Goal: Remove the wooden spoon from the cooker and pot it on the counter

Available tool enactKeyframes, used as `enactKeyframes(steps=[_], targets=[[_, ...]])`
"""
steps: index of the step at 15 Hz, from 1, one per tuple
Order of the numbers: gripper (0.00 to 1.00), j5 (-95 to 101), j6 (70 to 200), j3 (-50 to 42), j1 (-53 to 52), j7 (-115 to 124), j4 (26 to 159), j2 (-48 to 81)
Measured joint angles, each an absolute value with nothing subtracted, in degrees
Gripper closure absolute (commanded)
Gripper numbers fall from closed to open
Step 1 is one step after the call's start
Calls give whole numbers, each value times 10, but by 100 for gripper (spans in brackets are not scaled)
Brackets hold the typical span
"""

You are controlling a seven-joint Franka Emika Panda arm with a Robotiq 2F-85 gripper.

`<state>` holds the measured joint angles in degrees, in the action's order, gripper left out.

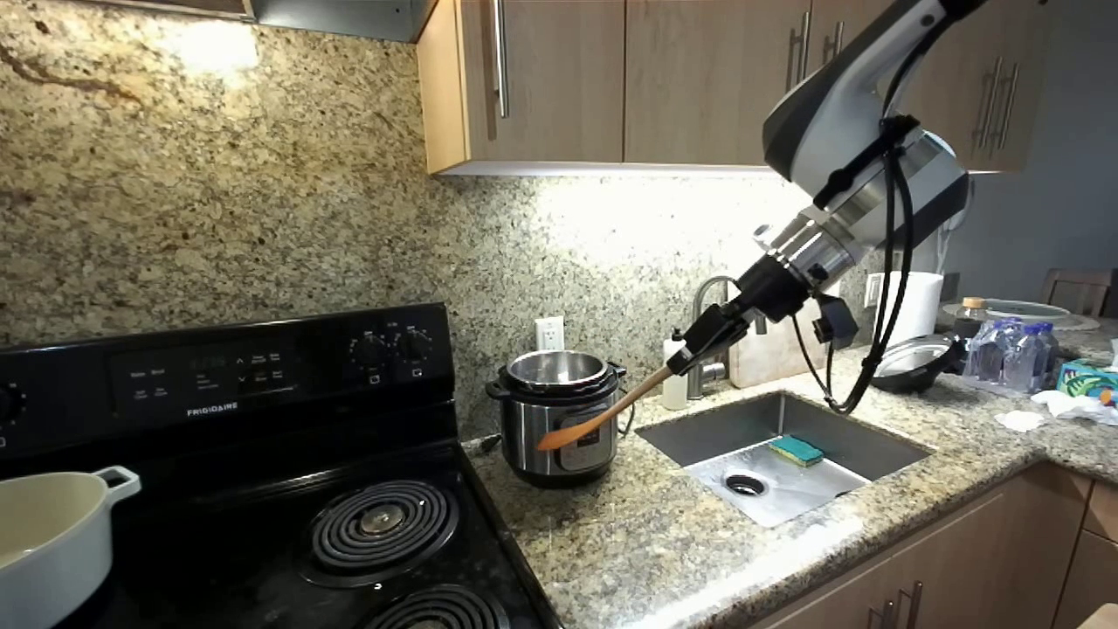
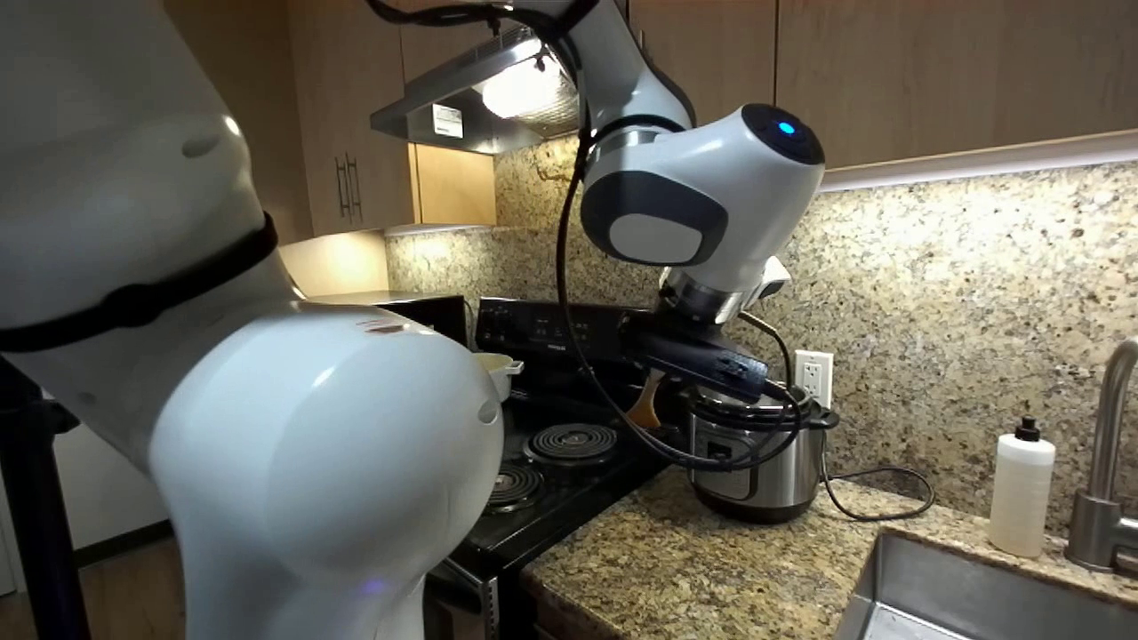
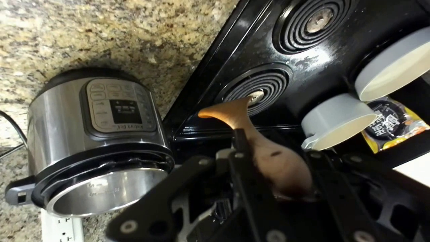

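- Since the gripper (image 1: pixel 681 360) pinches the wooden spoon (image 1: pixel 614 409) by its handle, the wide end sticks out, pointing down, and touches nothing that I can see.
- The spoon is out of the Instant Pot cooker (image 3: pixel 94 134) and up in the air near it, not yet on the granite counter (image 1: pixel 629 524).
- The handle seems a good part to grab, because it would stick up from a deep cooker.
- The cooker has no lid on, so things can come straight up and out. It stands near a wall socket (image 2: pixel 813 378), most likely so its plug can reach.
- You can read "Instant Pot" on the front of the cooker, wrong way up in the wrist view.
- White letters on the coil stove (image 1: pixel 262 515) say "FRIGIDAIRE" in an exterior view.
- A yellow and black packet (image 3: pixel 393 124) has writing too, but I cannot read it. The pump bottle (image 2: pixel 1022 493) shows no label.
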<state>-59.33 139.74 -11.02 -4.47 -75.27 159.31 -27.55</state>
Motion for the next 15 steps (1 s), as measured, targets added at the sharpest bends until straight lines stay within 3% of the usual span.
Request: enactKeyframes(steps=[7, 15], targets=[[91, -468, 1235, -180, 49, -787, 1594, -261], [91, -447, 1338, -154, 70, -780, 1594, -181]])
